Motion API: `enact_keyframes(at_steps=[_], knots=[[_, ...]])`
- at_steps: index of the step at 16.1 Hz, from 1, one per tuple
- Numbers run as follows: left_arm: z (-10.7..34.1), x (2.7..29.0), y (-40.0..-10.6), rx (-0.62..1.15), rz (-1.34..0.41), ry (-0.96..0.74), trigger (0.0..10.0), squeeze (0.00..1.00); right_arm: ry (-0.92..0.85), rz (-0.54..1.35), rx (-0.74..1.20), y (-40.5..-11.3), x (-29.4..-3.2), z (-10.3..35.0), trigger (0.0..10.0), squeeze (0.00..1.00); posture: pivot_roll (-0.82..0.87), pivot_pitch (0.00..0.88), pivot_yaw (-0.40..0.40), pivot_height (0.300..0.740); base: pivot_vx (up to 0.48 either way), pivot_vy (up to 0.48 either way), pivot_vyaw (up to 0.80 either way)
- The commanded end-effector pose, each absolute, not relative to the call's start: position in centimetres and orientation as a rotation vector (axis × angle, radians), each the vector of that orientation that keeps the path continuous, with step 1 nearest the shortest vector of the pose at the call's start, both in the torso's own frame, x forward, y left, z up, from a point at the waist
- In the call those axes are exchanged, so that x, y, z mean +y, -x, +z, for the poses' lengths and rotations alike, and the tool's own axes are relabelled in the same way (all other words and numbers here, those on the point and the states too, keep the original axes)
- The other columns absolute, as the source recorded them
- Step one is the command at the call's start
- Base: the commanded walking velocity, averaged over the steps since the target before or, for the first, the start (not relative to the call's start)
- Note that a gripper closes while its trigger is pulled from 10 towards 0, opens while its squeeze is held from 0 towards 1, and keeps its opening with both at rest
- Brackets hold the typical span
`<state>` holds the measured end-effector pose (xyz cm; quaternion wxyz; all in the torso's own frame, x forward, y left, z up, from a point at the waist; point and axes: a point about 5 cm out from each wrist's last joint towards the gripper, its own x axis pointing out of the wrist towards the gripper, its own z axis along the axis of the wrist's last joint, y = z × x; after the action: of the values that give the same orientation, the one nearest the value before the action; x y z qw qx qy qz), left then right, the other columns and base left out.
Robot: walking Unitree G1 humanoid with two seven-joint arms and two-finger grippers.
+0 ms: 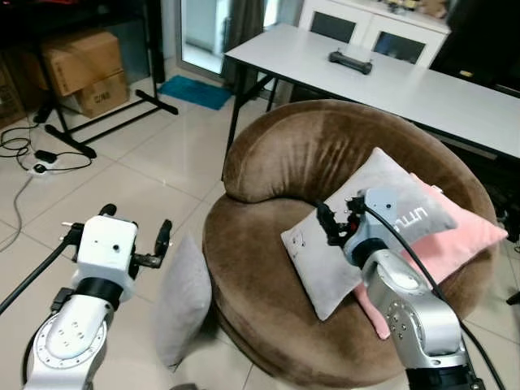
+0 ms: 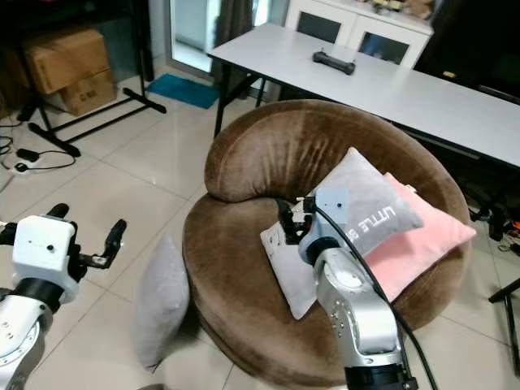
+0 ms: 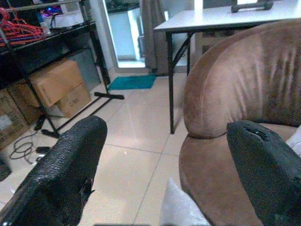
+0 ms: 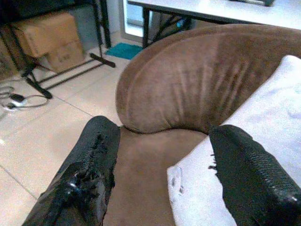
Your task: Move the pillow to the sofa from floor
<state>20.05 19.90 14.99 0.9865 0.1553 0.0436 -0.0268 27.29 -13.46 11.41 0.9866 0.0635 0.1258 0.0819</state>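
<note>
A plain grey pillow (image 1: 183, 301) stands on its edge on the tiled floor, leaning against the left front of the round brown sofa (image 1: 260, 268). Its top corner shows in the left wrist view as the grey pillow (image 3: 181, 209). My left gripper (image 1: 136, 222) is open with nothing in it, held above the floor just left of this pillow. On the seat, a grey lettered pillow (image 1: 382, 219) lies on top of a pink pillow (image 1: 455, 244). My right gripper (image 1: 340, 218) is open over the lettered pillow's near left part, its fingers (image 4: 94, 160) apart above the seat.
A long white table (image 1: 422, 89) with a black device (image 1: 350, 62) on it stands behind the sofa. Cardboard boxes (image 1: 81, 69) and a black rack foot (image 1: 106, 122) are at far left. Cables (image 1: 41, 158) lie on the floor, with a teal mat (image 1: 195, 92) by the door.
</note>
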Motion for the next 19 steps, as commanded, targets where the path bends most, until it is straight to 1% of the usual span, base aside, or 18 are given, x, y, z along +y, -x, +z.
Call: enact_keyframes(at_steps=[1, 13, 15, 17, 18, 19], knots=[[15.01, 19.75, -20.19, 0.083, -0.062, -0.313, 10.0, 0.00, -0.118, 0.160, 0.257, -27.24, -13.55, 11.53, 10.0, 0.00, 0.19, 0.000, -0.110, 0.740, 0.000, 0.322, 0.00], [14.98, 19.66, -20.33, 0.082, -0.061, -0.311, 10.0, 0.00, -0.093, 0.179, 0.274, -27.39, -13.47, 11.35, 10.0, 0.00, 0.19, 0.000, -0.115, 0.740, 0.000, 0.326, 0.00], [15.21, 19.56, -20.48, 0.062, -0.039, -0.284, 10.0, 0.00, -0.097, 0.163, 0.286, -27.44, -13.66, 11.08, 10.0, 0.00, 0.19, 0.000, -0.115, 0.740, 0.000, 0.000, 0.00], [15.06, 19.52, -20.71, 0.072, -0.035, -0.294, 10.0, 0.00, -0.117, 0.168, 0.285, -27.43, -13.59, 11.05, 10.0, 0.00, 0.19, 0.000, -0.115, 0.740, 0.000, 0.000, 0.00], [15.31, 19.47, -20.76, 0.055, -0.037, -0.267, 10.0, 0.00, -0.096, 0.196, 0.266, -27.40, -13.42, 11.37, 10.0, 0.00, 0.18, 0.000, -0.115, 0.740, 0.000, 0.000, 0.00], [15.54, 19.44, -20.80, 0.041, -0.042, -0.259, 10.0, 0.00, -0.068, 0.217, 0.258, -27.37, -13.24, 11.47, 10.0, 0.00, 0.18, 0.000, -0.115, 0.740, 0.000, 0.000, 0.80]])
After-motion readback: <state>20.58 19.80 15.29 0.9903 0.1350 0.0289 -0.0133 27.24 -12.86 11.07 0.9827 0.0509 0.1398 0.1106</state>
